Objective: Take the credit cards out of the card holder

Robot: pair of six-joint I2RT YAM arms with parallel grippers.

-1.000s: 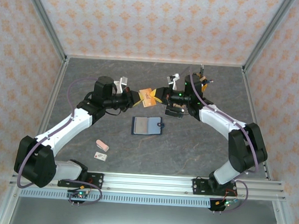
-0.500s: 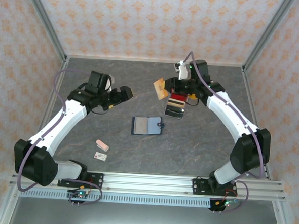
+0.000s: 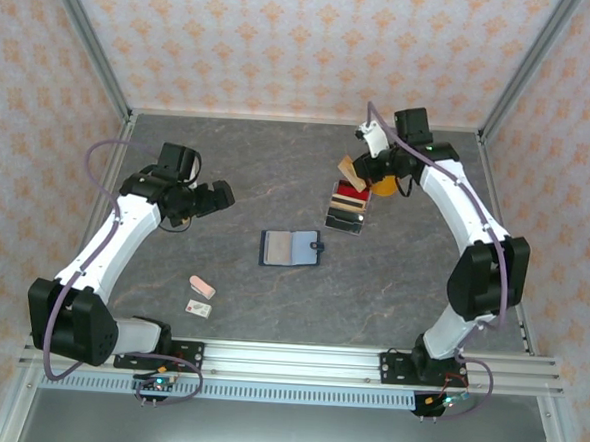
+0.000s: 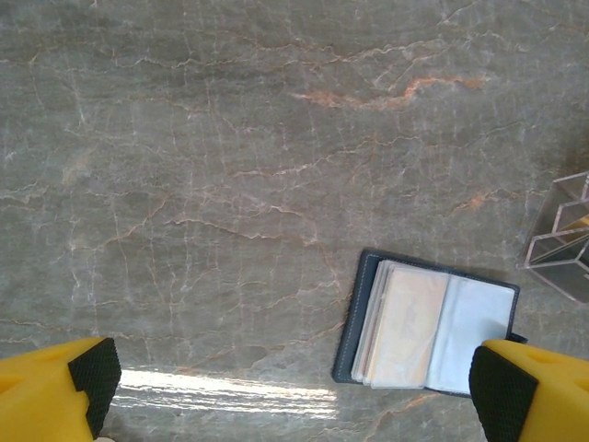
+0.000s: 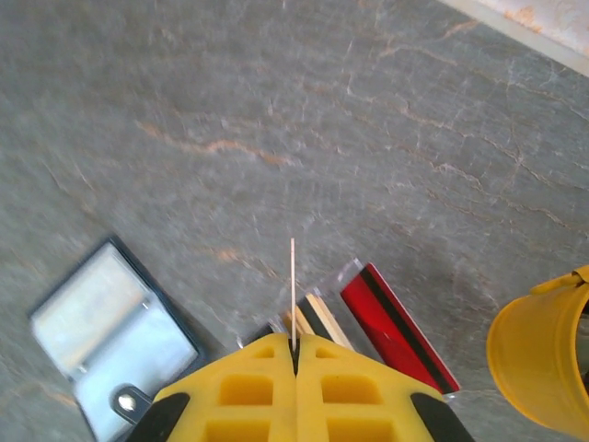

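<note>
- The card holder [image 3: 292,248] is laid open and flat near the middle of the grey table [image 3: 229,147]. In the left wrist view, pale inner pockets are seen on the card holder [image 4: 428,327], with a cream-toned insert behind the left-hand one.
- The right gripper [image 3: 361,171] is clamped on a tan-orange credit card [image 3: 349,170], which is held in the air well beyond the card holder and to its right.
- In the right wrist view, that credit card [image 5: 293,295] is seen edge-on as a thin upright line, pinched between the yellow fingers [image 5: 248,378] of the right gripper [image 5: 294,354].
- A clear tray [image 3: 347,208] is set just beyond the card holder, to its right and apart from it. A red card [image 5: 396,327] is stood in it, and tan card edges are seen beside the red one.
- A yellow cup [image 5: 543,359] is placed beyond the tray, further from the card holder.
- The left gripper [image 3: 214,198] is spread wide with nothing between its fingers, and is held to the left of the card holder and somewhat beyond it.
- A pink block [image 3: 202,286] and a small white card [image 3: 199,308] are found to the left of the card holder, on its near side and well apart from it.
</note>
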